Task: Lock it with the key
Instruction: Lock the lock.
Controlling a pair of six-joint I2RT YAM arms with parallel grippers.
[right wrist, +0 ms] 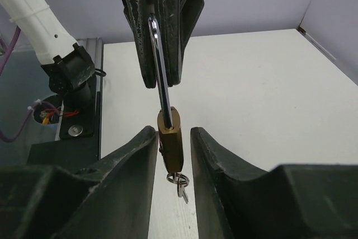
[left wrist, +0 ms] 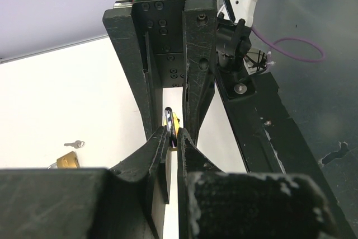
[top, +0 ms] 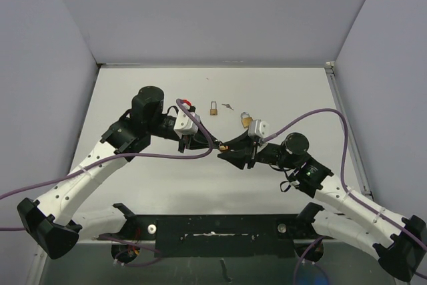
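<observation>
The white table (top: 280, 91) fills the middle of the top view, and the two arms meet above it just below centre.

The left pincer (left wrist: 172, 138) is clamped tight on the padlock (right wrist: 169, 138) and holds it in the air by its steel shackle (right wrist: 159, 65). This is in the upper middle of the right wrist view, with the brass body hanging straight down. The right pincer (right wrist: 173, 132) stands apart, one finger on each side of that body. There is a sliver of gap on the right of the frame, and the left finger is very near or touching.

The key (right wrist: 182, 191) dangles on its ring under the body, low in the frame. I cannot tell whether its blade sits in the keyhole.

To do this step well, I judge the right pincer should stay centred and level and close squarely on the flat faces. The left grip should not shift, so the body cannot swing or twist. Turning the key comes only once the body is steady.
</observation>
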